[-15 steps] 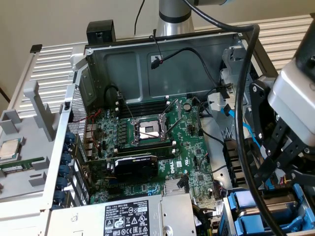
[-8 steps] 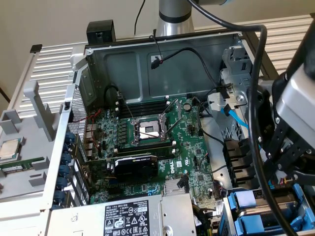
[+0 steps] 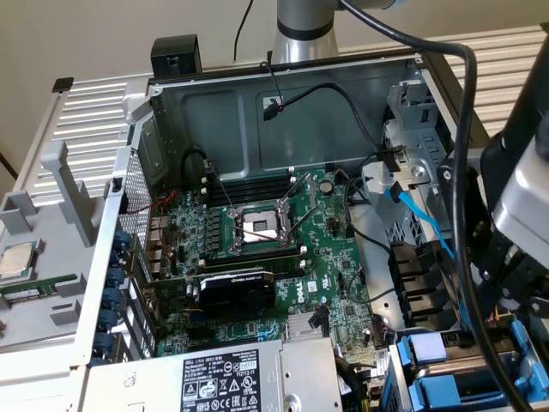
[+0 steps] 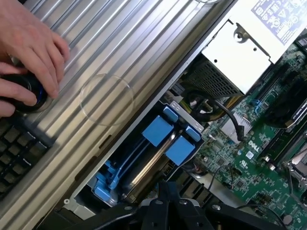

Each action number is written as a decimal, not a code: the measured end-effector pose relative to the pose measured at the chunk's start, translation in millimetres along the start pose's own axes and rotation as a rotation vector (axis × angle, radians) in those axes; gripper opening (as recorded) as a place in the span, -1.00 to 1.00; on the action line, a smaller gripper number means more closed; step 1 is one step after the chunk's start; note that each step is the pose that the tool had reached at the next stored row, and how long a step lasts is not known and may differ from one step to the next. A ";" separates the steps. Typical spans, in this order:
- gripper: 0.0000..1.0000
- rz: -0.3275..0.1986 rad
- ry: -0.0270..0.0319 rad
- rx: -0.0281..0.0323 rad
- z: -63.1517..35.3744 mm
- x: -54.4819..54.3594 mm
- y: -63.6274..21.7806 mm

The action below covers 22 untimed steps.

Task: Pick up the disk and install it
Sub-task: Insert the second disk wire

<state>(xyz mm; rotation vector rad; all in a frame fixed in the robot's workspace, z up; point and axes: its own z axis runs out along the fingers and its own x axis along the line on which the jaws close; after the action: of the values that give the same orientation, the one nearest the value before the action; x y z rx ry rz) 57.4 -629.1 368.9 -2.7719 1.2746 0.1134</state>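
The disk (image 4: 154,162) stands edge-on in the drive bay at the corner of the open computer case, a strip of silver metal between bright blue carrier parts (image 4: 157,129). My gripper (image 4: 165,190) hovers just over that bay with its two dark fingers pressed together and nothing visible between them. In the exterior view the blue carrier (image 3: 426,378) shows at the lower right, under the dark body of my gripper (image 3: 506,257).
A person's hand (image 4: 33,43) rests on a round black controller beside a keyboard (image 4: 14,153). The grey power-supply box (image 3: 219,378) lies along the case's near edge. The motherboard's CPU socket (image 3: 257,225) is uncovered, and black and blue cables (image 3: 412,210) run by the bay.
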 end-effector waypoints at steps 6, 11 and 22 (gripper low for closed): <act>-0.79 -0.056 0.0022 -0.0002 -0.1 0.0 -0.4; -0.79 -0.107 0.0139 0.0099 0.1 -0.4 -0.8; -0.79 -0.252 0.0210 0.0111 0.3 -0.7 -1.0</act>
<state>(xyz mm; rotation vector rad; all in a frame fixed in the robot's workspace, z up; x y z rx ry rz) 57.8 -627.9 368.8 -2.9015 0.9155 0.0592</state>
